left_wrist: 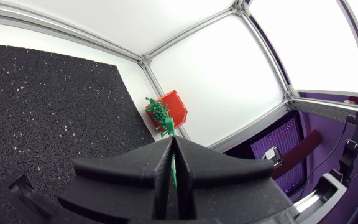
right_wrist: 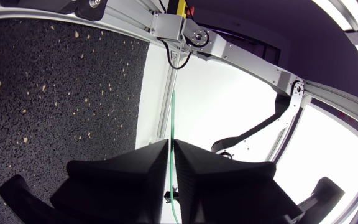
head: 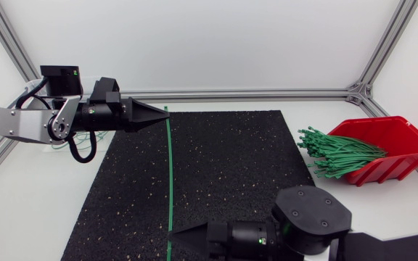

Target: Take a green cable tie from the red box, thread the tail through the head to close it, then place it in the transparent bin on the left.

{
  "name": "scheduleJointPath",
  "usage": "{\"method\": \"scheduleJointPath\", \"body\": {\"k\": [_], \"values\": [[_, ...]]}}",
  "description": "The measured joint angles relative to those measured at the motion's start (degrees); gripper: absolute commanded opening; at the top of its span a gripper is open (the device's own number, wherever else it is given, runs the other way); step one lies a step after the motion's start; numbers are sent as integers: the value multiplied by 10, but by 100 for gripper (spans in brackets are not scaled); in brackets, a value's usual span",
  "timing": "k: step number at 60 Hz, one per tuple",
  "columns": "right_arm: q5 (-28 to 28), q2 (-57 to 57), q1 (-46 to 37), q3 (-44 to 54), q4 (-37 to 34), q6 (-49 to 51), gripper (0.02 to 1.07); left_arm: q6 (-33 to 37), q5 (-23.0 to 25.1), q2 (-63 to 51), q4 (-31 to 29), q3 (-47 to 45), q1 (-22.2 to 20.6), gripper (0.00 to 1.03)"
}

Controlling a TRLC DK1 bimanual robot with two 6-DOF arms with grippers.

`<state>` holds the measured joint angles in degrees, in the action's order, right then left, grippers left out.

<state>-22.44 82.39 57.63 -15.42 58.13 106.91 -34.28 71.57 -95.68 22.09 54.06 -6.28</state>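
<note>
White tabletop framed by aluminium rails carries a black speckled mat [head: 216, 181] at its middle. From overhead, the left gripper [head: 164, 114] sits over the mat's far left corner with its fingers pressed together on the far end of a green cable tie [head: 170, 174]. The tie runs taut and straight along the mat's left side to the near edge. There the right gripper [head: 174, 233] pinches it between closed fingers, with a short tail carrying on past the tips. The red box [head: 401, 141] stands at the table's right edge, and a bundle of green ties [head: 336, 156] spills from it toward the mat. In the left wrist view, the left gripper [left_wrist: 174, 140] has its two fingers shut tight, with a sliver of the green cable tie [left_wrist: 174, 171] caught in the seam between them. The red box [left_wrist: 176, 107] lies well ahead by the mat's corner. In the right wrist view, the right gripper [right_wrist: 170, 143] is likewise clamped, and the green cable tie [right_wrist: 173, 118] emerges from between the tips and runs straight ahead beside the mat's edge.
</note>
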Motion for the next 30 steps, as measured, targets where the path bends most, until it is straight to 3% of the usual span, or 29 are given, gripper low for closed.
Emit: {"method": "scheduleJointPath", "body": {"k": [14, 30], "values": [[16, 0, -5, -18, 0, -71, 7, 0, 0, 0, 0, 0, -1, 4], [78, 9, -16, -71, -4, -276, 7, 2, 0, 0, 0, 0, -3, 4]]}}
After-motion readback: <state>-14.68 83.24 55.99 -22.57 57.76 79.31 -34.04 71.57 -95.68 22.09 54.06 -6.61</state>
